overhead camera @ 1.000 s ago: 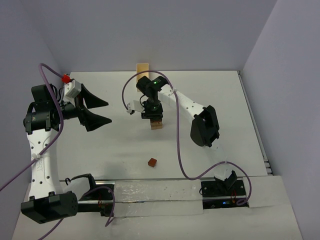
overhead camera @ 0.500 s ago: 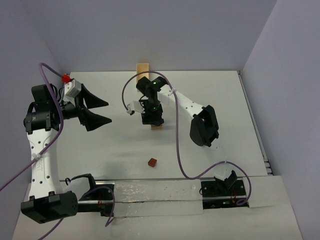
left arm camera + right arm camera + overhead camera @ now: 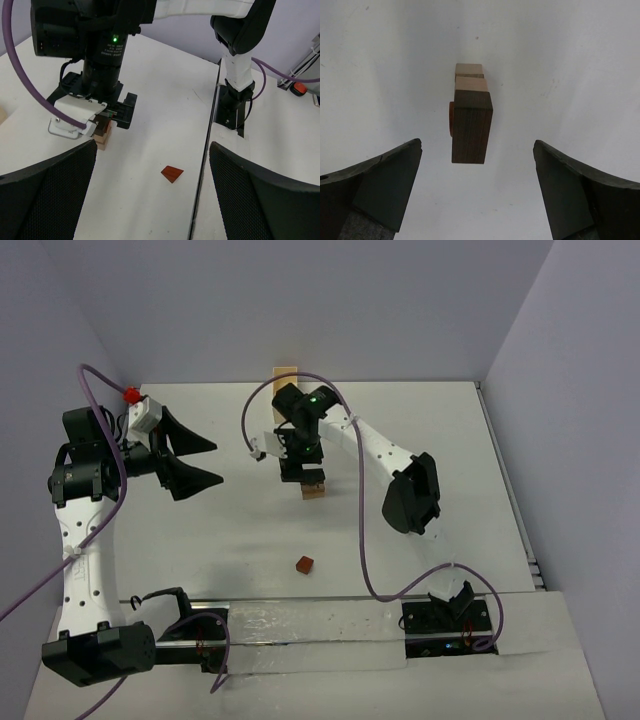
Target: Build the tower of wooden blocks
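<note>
Hovering right end effector (image 3: 303, 472): you see it spread astride the tan-and-dark-brown wooden block stack (image 3: 471, 120).
Stack: upright on white bench (image 3: 450, 460).
Left end effector (image 3: 205, 462): spread, empty.

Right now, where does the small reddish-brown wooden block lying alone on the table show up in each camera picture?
Top external: the small reddish-brown wooden block lies below centre, nearer the arm bases.
Left wrist: lower centre.
Right wrist: not in it.
Shared landmark: the stacked wooden block tower.
</note>
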`<state>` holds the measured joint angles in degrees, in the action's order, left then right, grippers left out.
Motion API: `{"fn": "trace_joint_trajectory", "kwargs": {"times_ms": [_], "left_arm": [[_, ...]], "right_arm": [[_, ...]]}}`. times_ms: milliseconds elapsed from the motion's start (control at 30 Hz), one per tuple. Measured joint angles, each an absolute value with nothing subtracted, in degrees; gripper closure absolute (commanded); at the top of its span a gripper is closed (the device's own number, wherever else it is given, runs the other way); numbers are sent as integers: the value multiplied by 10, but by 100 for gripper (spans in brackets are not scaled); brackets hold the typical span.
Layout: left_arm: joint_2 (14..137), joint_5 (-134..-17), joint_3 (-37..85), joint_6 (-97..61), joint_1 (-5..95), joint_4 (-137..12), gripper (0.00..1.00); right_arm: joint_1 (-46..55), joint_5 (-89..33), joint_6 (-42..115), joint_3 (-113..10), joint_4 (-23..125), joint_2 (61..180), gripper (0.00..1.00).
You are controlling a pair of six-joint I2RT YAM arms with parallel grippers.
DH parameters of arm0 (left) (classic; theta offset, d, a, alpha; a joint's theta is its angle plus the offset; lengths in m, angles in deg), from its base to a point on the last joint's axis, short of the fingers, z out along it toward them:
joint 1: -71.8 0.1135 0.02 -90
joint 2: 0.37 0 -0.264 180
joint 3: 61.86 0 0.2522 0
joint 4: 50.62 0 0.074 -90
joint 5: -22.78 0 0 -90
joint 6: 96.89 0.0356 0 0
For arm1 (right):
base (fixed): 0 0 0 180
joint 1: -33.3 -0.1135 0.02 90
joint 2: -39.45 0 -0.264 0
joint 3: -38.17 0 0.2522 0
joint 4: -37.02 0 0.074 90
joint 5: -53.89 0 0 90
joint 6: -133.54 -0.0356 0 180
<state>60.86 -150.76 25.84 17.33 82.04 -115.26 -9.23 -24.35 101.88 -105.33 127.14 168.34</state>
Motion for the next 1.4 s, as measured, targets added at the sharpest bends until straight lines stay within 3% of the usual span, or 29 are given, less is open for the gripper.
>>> {"fn": "trace_joint_trajectory", "kwargs": {"times_ms": [233,500,667,900,1133,1400], "left_arm": [[606,-1496,256,104,821,-1098,1],[590,-1401,250,146,795,-1086,1],[591,-1241,212,193,624,-1100,1],[586,-1041,72,110,393,-1057,1],[662,-905,67,5,269,-1026,1],[831,-804,104,-99,165,-1030,1]], "right_arm": [[-92,-230,1001,-1058,1269,1587,0],[-65,-205,929,-946,1180,1339,0],[3,-195,892,-757,1123,1209,0],[81,-208,825,-498,1053,1082,0],[145,-230,756,-407,980,972,0],[174,-230,715,-375,939,946,0]]}}
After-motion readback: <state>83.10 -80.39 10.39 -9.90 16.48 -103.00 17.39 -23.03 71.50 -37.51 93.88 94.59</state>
